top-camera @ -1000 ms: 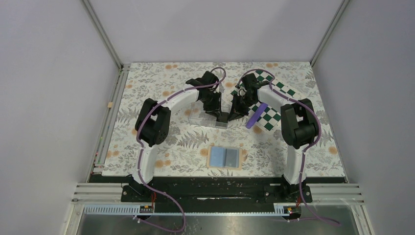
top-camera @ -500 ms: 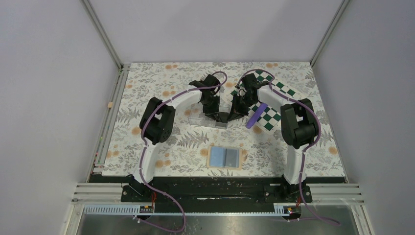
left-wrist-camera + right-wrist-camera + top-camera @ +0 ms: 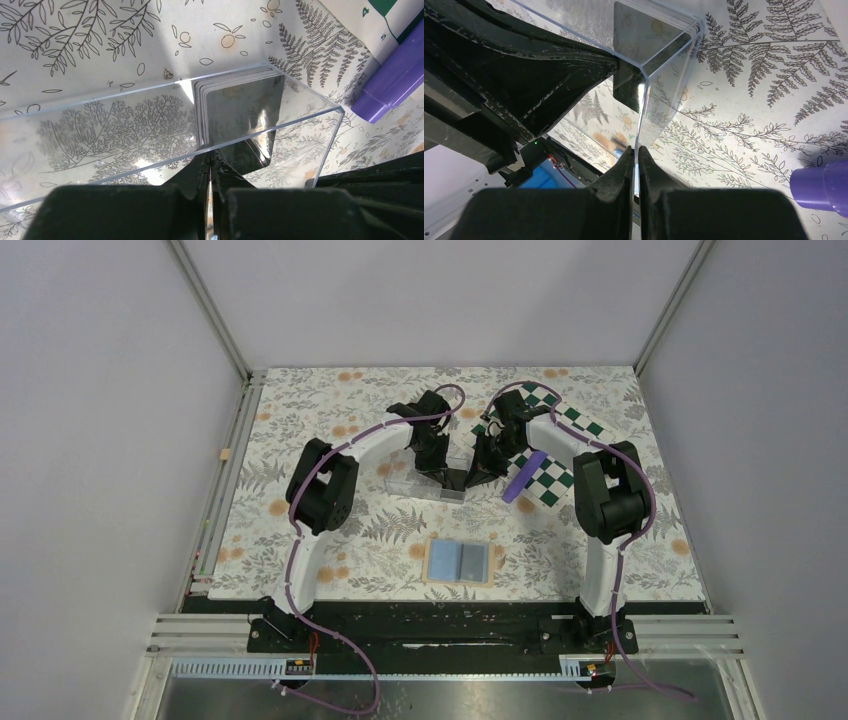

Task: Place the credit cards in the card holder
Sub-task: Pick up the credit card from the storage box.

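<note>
The card holder (image 3: 460,562) lies open near the front, showing its blue-grey inside and tan rim. A clear plastic box (image 3: 412,476) holds a standing stack of credit cards (image 3: 240,102) at its right end. My left gripper (image 3: 210,155) reaches over the box's far rim. Its jaws are closed on the edge of the front dark card, which also shows in the right wrist view (image 3: 628,45). My right gripper (image 3: 636,152) is shut on the box's end wall (image 3: 664,85). In the top view both grippers, left (image 3: 447,478) and right (image 3: 477,474), meet at that end.
A purple cylinder (image 3: 523,477) lies on a green-and-white checkered mat (image 3: 560,455) just right of the box, and shows in the left wrist view (image 3: 395,75). The floral cloth (image 3: 330,420) covers the table. A frame rail (image 3: 225,470) runs along the left edge.
Over the last second my left arm's elbow has shifted right and its gripper has settled at the box's card end. My right arm and the card holder have not moved.
</note>
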Controlling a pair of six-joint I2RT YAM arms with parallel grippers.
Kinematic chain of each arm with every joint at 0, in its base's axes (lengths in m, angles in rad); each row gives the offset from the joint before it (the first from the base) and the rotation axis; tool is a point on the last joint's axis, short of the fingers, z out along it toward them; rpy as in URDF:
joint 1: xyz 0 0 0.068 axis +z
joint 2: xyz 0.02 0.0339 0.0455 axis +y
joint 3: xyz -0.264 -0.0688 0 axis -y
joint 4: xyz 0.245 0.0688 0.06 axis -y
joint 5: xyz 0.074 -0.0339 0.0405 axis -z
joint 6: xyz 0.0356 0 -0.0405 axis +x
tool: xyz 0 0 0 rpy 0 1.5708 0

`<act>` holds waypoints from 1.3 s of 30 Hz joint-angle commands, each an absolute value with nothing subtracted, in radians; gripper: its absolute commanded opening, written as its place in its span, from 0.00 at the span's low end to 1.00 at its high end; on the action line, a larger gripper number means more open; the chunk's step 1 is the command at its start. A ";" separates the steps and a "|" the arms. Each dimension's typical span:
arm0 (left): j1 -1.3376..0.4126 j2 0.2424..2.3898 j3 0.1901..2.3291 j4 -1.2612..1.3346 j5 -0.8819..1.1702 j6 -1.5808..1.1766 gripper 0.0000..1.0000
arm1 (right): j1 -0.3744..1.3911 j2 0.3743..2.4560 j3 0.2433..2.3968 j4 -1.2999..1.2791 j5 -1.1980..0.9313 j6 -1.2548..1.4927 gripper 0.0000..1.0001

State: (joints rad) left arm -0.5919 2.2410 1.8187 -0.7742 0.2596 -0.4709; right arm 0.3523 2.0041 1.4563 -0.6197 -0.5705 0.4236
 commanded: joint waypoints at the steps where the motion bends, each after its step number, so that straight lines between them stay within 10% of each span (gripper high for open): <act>1: -0.600 2.204 1.865 -0.730 0.294 -0.467 0.00 | 0.355 2.018 1.448 -0.642 -0.609 0.409 0.08; 9: -0.600 2.208 1.846 -0.733 0.240 -0.482 0.31 | 0.354 2.018 1.449 -0.641 -0.613 0.411 0.07; 22: -0.612 2.235 1.844 -0.729 0.264 -0.494 0.00 | 0.355 2.019 1.441 -0.642 -0.617 0.411 0.08; 39: -0.619 2.111 1.810 -0.672 0.305 -0.511 0.00 | 0.354 2.021 1.440 -0.642 -0.618 0.411 0.08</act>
State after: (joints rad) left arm -0.5968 2.2089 1.8057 -0.7475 0.2504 -0.4942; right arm 0.3489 2.0087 1.4513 -0.6250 -0.5961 0.4236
